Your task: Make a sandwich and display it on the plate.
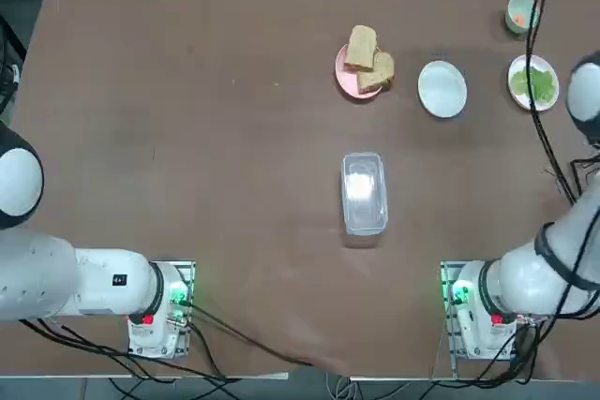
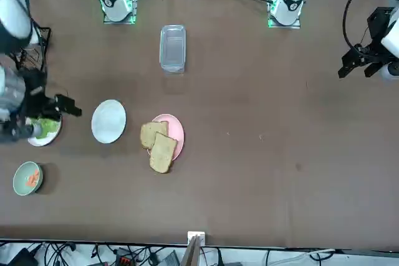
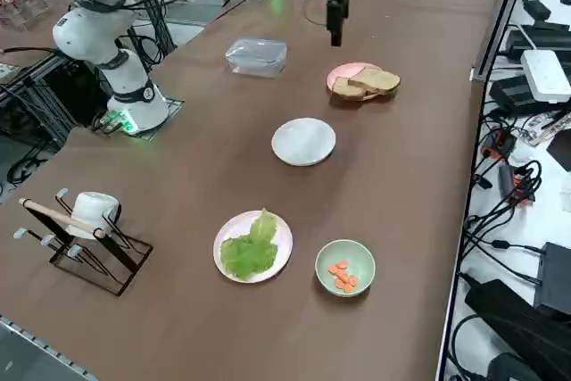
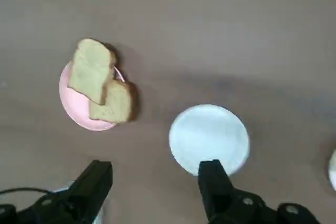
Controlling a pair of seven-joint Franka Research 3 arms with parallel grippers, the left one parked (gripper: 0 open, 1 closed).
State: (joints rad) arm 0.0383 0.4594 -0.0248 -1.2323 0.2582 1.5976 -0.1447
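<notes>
The right gripper (image 4: 155, 179) hangs high over the table with its two black fingers (image 4: 212, 182) spread wide apart and nothing between them; in the wrist view the gap frames bare brown table (image 4: 220, 35), with the empty white plate (image 4: 209, 136) just beyond one fingertip. In the front view the gripper (image 2: 59, 105) sits at the far left of the picture, above the edge of the lettuce plate.

No sandwich is built; the parts lie apart. Two bread slices (image 1: 367, 58) rest on the pink plate (image 1: 353, 77), one overlapping the other and both hanging over its rim; the side view shows the same pair (image 3: 366, 83) lying flat. The empty white plate (image 1: 442, 88) stands just beside the pink one, clear of it. Next along the row is a second white plate (image 3: 225, 249) carrying a green lettuce leaf (image 3: 248, 249); beside that, a small pale-green bowl (image 3: 345, 266) with orange pieces inside.

Nearer the arm bases, a clear plastic box (image 1: 365, 192) lies closed in the middle of the table, well apart from the plates; a wire rack (image 3: 85, 243) holding a white cup sits at the table's near corner in the side view.
</notes>
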